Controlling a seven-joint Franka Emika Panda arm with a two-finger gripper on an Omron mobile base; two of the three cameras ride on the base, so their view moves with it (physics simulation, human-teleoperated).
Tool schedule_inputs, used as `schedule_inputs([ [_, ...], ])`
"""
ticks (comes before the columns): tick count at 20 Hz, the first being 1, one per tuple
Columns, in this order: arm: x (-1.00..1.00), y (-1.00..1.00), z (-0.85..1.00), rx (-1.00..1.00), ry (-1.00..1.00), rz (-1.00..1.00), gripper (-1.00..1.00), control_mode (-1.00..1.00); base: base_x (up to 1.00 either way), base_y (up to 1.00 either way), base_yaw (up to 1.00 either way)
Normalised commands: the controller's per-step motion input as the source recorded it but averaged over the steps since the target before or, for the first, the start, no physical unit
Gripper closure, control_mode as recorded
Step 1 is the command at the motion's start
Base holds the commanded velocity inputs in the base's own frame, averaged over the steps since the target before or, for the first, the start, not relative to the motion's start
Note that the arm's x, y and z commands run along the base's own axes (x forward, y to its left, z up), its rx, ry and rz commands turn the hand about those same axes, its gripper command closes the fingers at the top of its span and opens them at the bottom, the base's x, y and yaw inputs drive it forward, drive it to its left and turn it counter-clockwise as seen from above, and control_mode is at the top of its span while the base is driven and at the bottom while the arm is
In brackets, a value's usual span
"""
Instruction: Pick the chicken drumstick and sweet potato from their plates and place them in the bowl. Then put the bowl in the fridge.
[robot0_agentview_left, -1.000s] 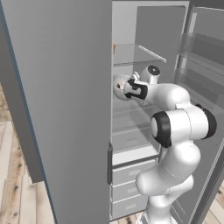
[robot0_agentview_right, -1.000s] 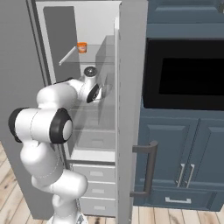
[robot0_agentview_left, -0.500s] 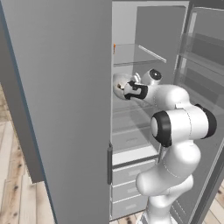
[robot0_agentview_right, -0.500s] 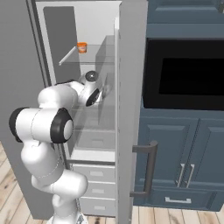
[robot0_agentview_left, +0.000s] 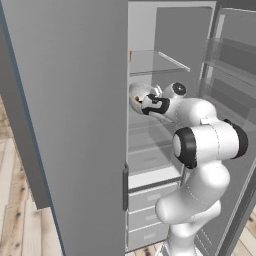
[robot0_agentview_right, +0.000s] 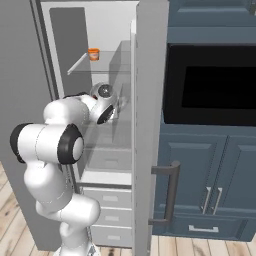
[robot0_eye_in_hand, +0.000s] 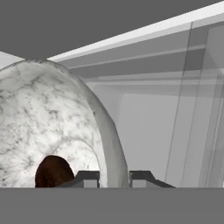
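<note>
The white, grey-mottled bowl (robot0_eye_in_hand: 43, 122) is held tilted on its side inside the open grey fridge (robot0_agentview_left: 70, 125). My gripper (robot0_eye_in_hand: 114, 177) is shut on the bowl's rim, one fingertip (robot0_eye_in_hand: 89, 178) inside and one outside. A dark brown piece of food (robot0_eye_in_hand: 52, 171) lies in the bowl; I cannot tell whether it is the chicken drumstick or the sweet potato. In the left base view the bowl (robot0_agentview_left: 137, 94) hangs above a middle shelf, with the gripper (robot0_agentview_left: 146, 104) at its right edge. The plates are out of view.
A small orange container (robot0_agentview_right: 93, 53) stands on the clear upper shelf (robot0_agentview_right: 100, 67). Pale drawers (robot0_agentview_left: 150, 197) lie below the arm. The open fridge door (robot0_agentview_right: 147, 125) stands close to the right of the hand. Beyond it are a black oven (robot0_agentview_right: 215, 82) and dark blue cabinets (robot0_agentview_right: 220, 185).
The hand, still gripping the bowl, has lowered and tilted slightly inside the fridge. Nothing else has moved.
</note>
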Motion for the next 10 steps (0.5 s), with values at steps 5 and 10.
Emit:
schedule_inputs([
  [5, 0.0, 0.01, -0.1, 0.0, 0.0, 0.0, -1.0, -1.0, 0.0, 0.0, 0.0],
  [10, -0.01, 0.03, 0.0, 0.0, 0.0, 0.0, -1.0, -1.0, 0.0, 0.0, 0.0],
])
